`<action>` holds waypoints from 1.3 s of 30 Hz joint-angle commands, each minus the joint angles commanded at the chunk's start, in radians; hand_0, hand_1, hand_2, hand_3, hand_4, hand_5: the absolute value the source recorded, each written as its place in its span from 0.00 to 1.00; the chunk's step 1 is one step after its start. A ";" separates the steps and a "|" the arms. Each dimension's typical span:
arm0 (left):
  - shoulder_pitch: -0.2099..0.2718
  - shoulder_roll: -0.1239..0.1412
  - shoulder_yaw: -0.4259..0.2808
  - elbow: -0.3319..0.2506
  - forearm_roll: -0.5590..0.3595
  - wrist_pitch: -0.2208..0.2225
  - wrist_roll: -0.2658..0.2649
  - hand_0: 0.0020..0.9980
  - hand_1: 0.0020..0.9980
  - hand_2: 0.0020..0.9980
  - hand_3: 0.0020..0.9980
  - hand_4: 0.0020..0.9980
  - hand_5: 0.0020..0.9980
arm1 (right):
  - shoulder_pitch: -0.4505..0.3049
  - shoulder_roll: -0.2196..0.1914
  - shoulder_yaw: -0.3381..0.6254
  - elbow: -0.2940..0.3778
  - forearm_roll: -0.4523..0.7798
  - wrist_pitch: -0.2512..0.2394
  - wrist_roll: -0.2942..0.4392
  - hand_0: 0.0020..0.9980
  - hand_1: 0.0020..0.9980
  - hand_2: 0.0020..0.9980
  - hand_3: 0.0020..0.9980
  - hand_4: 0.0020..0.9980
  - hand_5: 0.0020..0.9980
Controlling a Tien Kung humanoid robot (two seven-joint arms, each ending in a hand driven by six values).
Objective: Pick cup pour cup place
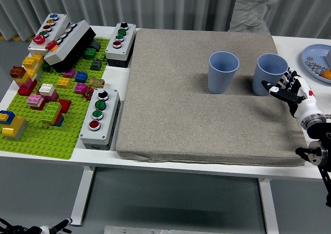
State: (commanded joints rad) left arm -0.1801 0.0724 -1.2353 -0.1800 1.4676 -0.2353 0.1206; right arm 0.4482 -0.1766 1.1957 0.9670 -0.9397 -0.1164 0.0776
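Two light blue cups stand upright on the grey mat [207, 120]. The left cup [223, 72] is near the mat's middle back. The right cup [270, 74] is close to the mat's right edge. My right hand [286, 87] comes in from the right edge and sits just right of the right cup, fingers spread, thumb tip near the cup's lower wall. It holds nothing. Whether it touches the cup I cannot tell. My left hand's fingers show at the bottom left edge.
A green brick plate [46, 104] with several coloured bricks lies at the left, with button boxes [100, 116] beside it. A blue plate [316, 60] with small items sits at the far right. A person [253, 6] stands behind the table.
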 joint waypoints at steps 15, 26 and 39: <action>-0.001 0.001 0.005 0.000 0.001 0.001 -0.001 0.85 0.87 0.89 0.78 0.60 1.00 | 0.016 0.007 0.006 -0.020 0.004 0.001 0.002 0.94 0.90 0.97 0.95 0.82 0.27; -0.007 0.002 0.008 0.000 0.001 0.002 -0.002 0.85 0.87 0.89 0.78 0.60 1.00 | 0.032 0.013 0.010 -0.053 0.009 0.006 0.005 0.94 0.90 0.97 0.94 0.82 0.27; -0.015 0.003 0.015 0.000 -0.003 0.003 -0.005 0.85 0.87 0.89 0.78 0.60 1.00 | 0.046 0.020 0.008 -0.066 0.005 0.005 0.003 0.94 0.90 0.97 0.94 0.82 0.27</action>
State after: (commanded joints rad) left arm -0.1955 0.0752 -1.2203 -0.1800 1.4650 -0.2318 0.1161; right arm 0.4944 -0.1571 1.2040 0.9005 -0.9346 -0.1114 0.0802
